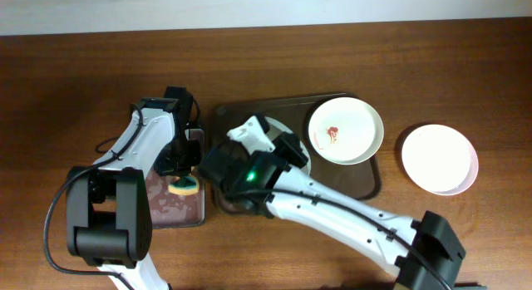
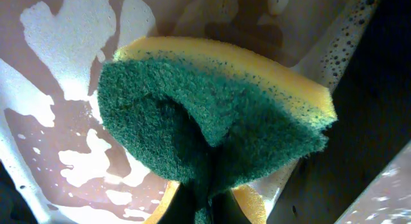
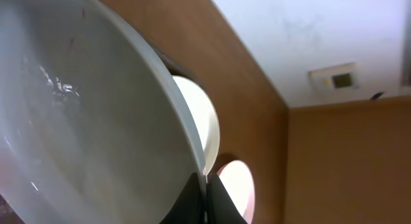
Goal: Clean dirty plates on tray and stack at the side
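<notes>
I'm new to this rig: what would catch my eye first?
The green-and-yellow sponge pinched in the left gripper over the soapy small tray. Then the red-smeared plate on the brown tray, beside the wet plate the right gripper holds. A plain plate lies farther right.

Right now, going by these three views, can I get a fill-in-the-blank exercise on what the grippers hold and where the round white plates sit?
1. The left gripper is shut on a yellow sponge whose scrubbing face is ___.
2. The right gripper grips the held round white plate by its ___.
3. The other round white plate on the dark brown rectangular tray bears a ___ smear.
4. On the wooden table, off the tray, lies ___ plain white plate.
Missing: green; rim; red; one.
</notes>
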`<state>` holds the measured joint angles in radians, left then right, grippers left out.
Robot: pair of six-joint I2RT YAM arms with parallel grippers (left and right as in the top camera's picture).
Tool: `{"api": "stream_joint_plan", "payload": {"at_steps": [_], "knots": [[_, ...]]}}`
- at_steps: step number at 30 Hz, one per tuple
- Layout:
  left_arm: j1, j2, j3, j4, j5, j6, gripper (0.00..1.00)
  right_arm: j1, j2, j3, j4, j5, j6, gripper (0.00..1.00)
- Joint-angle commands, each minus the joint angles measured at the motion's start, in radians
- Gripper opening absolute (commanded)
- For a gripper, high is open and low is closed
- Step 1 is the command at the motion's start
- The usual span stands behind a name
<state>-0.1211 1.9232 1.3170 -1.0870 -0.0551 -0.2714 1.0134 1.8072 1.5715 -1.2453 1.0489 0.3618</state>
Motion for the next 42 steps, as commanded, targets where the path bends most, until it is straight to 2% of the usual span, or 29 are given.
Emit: {"api": "stream_joint_plan", "payload": {"at_steps": [1, 32, 35, 38, 42], "knots": [[0.002, -0.016, -0.005, -0.001, 0.007, 0.012, 0.00, 0.037, -0.029, 0.022, -0.005, 0.140, 0.021, 0.04], [0.002, -0.016, -0.005, -0.002, 0.008, 0.011, 0.00, 0.045, -0.030, 0.022, -0.011, 0.153, 0.024, 0.04], [0.002, -0.016, -0.005, -0.006, 0.008, 0.011, 0.00, 0.009, -0.030, 0.022, -0.007, 0.151, 0.121, 0.04], [0.002, -0.016, -0.005, -0.010, 0.008, 0.011, 0.00, -0.130, -0.030, 0.023, 0.019, -0.008, 0.205, 0.04], [0.002, -0.016, -0.005, -0.017, 0.008, 0.011, 0.00, -0.412, -0.038, 0.052, 0.029, -0.477, 0.151, 0.04]]}}
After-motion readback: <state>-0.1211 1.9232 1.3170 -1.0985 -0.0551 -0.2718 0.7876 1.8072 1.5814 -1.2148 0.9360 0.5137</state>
